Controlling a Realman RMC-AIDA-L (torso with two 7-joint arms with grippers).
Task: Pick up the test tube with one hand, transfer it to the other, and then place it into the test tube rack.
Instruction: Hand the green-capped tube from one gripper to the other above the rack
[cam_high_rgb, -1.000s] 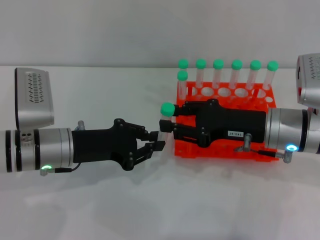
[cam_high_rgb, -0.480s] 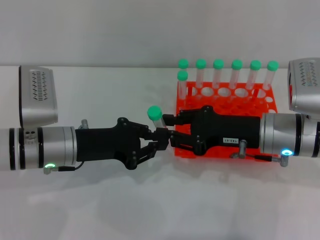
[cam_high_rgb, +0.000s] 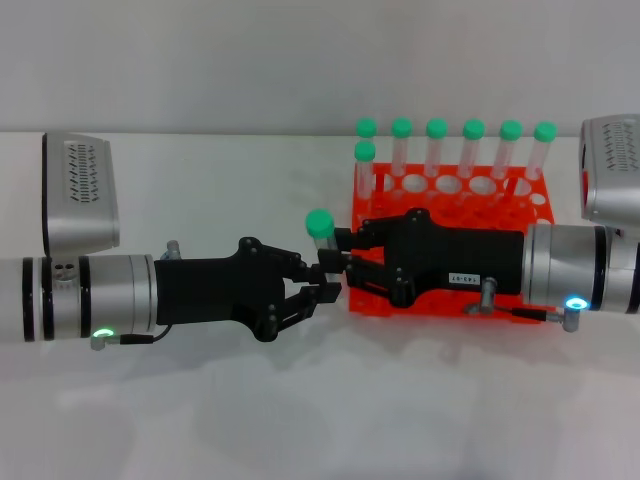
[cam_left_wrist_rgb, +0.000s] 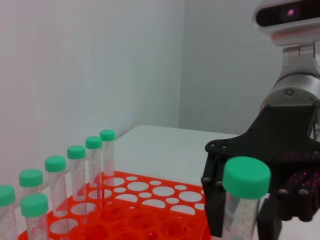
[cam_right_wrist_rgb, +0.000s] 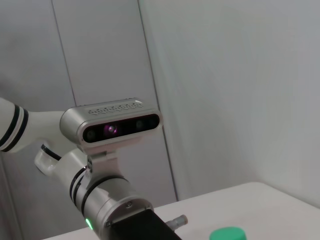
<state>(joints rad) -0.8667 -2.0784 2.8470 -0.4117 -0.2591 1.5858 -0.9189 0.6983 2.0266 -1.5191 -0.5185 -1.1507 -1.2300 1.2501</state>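
Observation:
The test tube, clear with a green cap, stands upright in my left gripper, which is shut on it just left of the orange-red rack. My right gripper reaches in from the right, and its part-open fingers flank the tube's upper part. In the left wrist view the tube sits between the right gripper's black fingers. Its cap shows at the lower edge of the right wrist view. Several more green-capped tubes stand along the rack's back row.
The rack also shows in the left wrist view, with its row of tubes and many open holes. The white table runs in front of both arms. A grey wall stands behind the rack.
My right gripper closed partway around the tube in the left gripper. The pair then shifted slightly right. The tube stays in the left gripper.

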